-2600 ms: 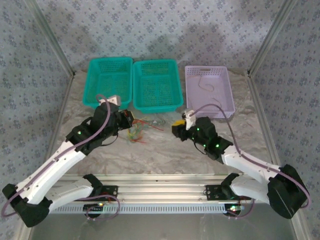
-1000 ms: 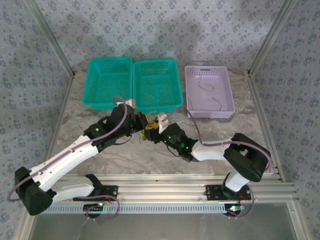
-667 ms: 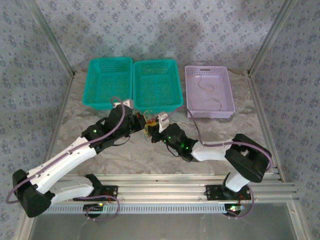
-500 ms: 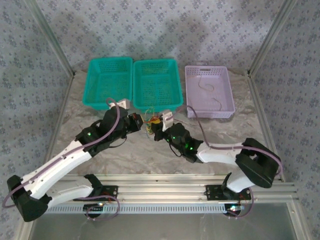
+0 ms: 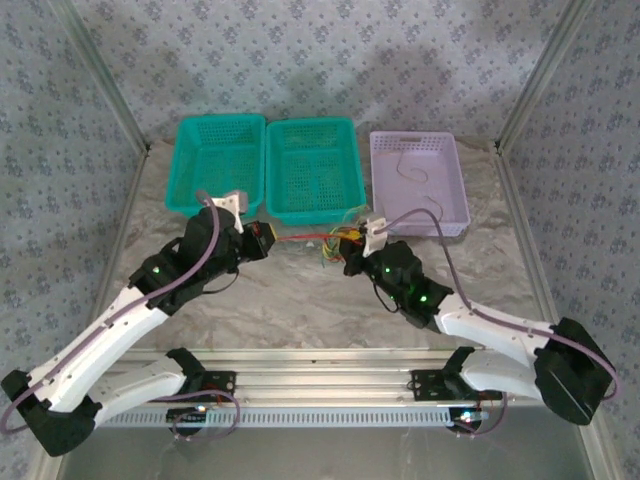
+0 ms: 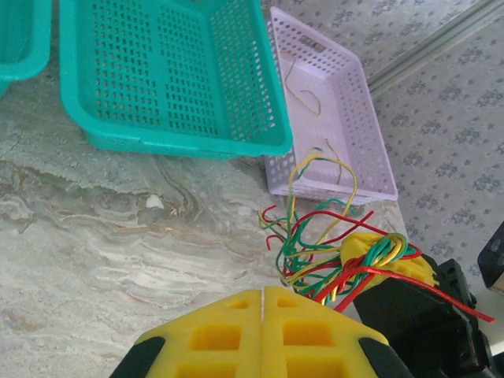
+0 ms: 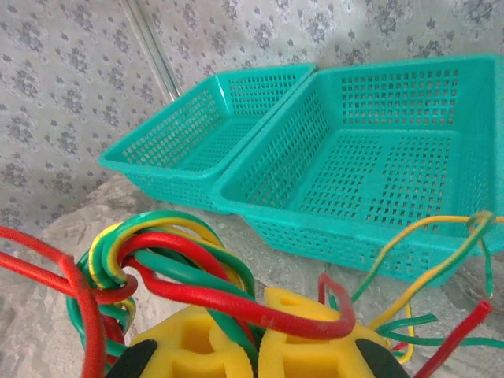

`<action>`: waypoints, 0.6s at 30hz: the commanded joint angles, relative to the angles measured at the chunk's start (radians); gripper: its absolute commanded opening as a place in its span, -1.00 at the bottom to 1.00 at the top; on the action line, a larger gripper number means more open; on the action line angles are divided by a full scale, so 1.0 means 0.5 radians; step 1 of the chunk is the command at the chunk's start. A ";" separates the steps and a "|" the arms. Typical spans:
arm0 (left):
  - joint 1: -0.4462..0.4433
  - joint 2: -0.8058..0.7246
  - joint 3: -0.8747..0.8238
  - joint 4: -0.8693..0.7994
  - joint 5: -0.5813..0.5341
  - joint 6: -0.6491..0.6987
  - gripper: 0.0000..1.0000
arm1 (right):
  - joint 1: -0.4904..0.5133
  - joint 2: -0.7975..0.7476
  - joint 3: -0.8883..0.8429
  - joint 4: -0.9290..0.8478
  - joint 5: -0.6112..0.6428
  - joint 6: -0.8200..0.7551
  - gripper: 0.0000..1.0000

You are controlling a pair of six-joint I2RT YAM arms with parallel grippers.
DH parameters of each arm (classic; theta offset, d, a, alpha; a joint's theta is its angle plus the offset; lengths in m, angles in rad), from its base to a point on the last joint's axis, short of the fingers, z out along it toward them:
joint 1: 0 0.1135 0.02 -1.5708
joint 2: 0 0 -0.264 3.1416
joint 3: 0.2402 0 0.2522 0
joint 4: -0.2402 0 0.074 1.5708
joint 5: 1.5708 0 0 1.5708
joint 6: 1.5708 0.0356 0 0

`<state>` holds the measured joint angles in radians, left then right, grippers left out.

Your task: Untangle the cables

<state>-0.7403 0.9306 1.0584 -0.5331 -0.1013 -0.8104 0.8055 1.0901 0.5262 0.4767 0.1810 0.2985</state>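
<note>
Right jaws clamped shut on the tangled bundle of thin green, yellow and red cables (image 5: pixel 343 240), over the marbled grey desk (image 5: pixel 300 300) near the middle teal plastic mesh basket (image 5: pixel 312 213); left jaws closed, gripping one red strand (image 5: pixel 300 236) stretched taut from it

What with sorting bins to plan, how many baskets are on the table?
3: one teal basket far left, a second teal basket beside it, a lilac basket far right. None looks hidden.
</note>
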 commanded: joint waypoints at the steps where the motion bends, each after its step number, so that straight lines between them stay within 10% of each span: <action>1: 0.150 -0.201 0.183 -0.345 -0.441 0.173 -1.00 | -0.305 -0.095 -0.101 -0.592 0.490 0.052 -1.00; 18: 0.268 -0.244 0.561 -0.647 -0.626 0.527 -1.00 | -0.698 -0.239 -0.038 -1.203 0.469 0.251 -1.00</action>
<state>-0.6758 0.9169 1.2381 -0.7372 -0.1123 -0.6277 0.5976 0.9623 0.5476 0.1917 0.0544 0.3557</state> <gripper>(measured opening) 0.040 0.056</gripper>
